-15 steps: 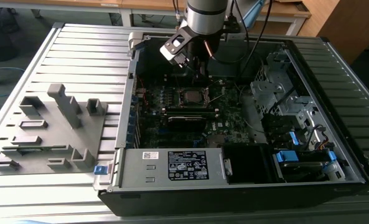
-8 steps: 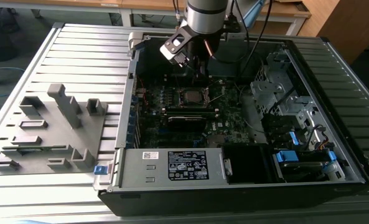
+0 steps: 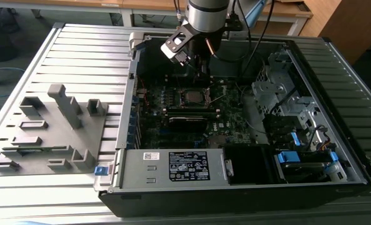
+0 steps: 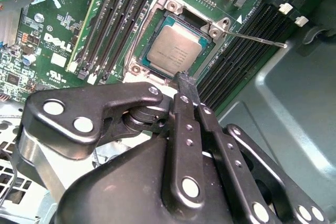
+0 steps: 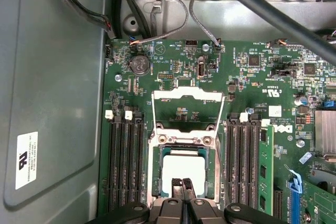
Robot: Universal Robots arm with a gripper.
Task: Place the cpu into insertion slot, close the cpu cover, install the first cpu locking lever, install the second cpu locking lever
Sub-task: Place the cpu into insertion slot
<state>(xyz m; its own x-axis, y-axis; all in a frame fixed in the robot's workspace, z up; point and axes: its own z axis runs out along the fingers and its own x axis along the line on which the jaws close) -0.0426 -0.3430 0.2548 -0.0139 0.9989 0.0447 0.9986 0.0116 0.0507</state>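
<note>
Reaching down into an open computer case (image 3: 235,197) on a slatted table (image 3: 79,51), the robot arm (image 3: 207,14) holds its gripper (image 5: 183,183) just above the cpu (image 5: 184,166). The gripper is clenched, its jaws pressed together with nothing between them. The cpu lies flat in its socket near the middle of the motherboard (image 5: 252,87), silver top up. The cpu cover (image 5: 184,93) is swung open, hinged at the socket edge away from the gripper. In the second wrist view, a thin locking lever (image 4: 257,38) juts free from a socket corner.
</note>
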